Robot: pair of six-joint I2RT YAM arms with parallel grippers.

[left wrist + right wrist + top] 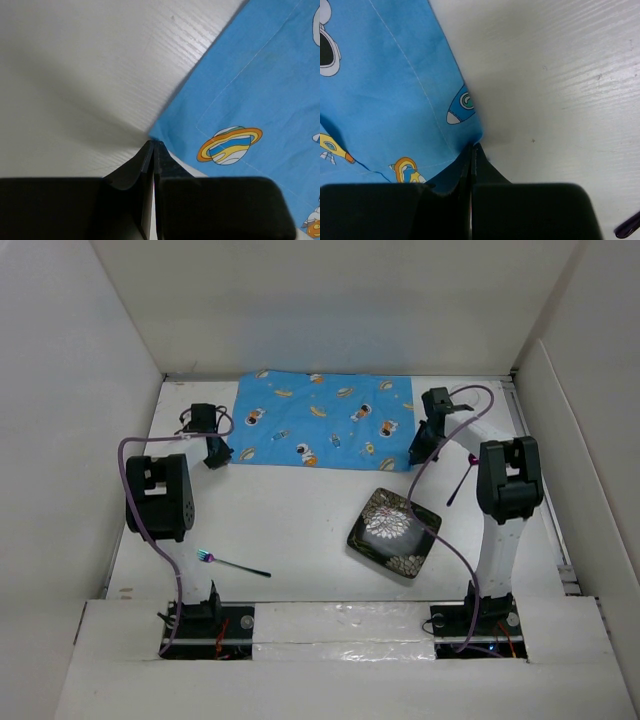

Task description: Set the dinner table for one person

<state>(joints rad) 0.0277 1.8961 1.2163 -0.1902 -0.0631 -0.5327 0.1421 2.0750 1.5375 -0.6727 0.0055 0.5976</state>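
Dinner table (300, 530), flat matte white, walled by panels

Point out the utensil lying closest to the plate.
The dark purple utensil just right of the plate; the iridescent-headed fork lies farther off, to its left.

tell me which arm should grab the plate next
Right: the plate lies near that arm's base, and the right gripper is closer than the left gripper; both pinch the cloth corners.

From my overhead feed, white wall panels (350, 300) on three sides, even light, soft shadows, taped near ledge (340, 625)
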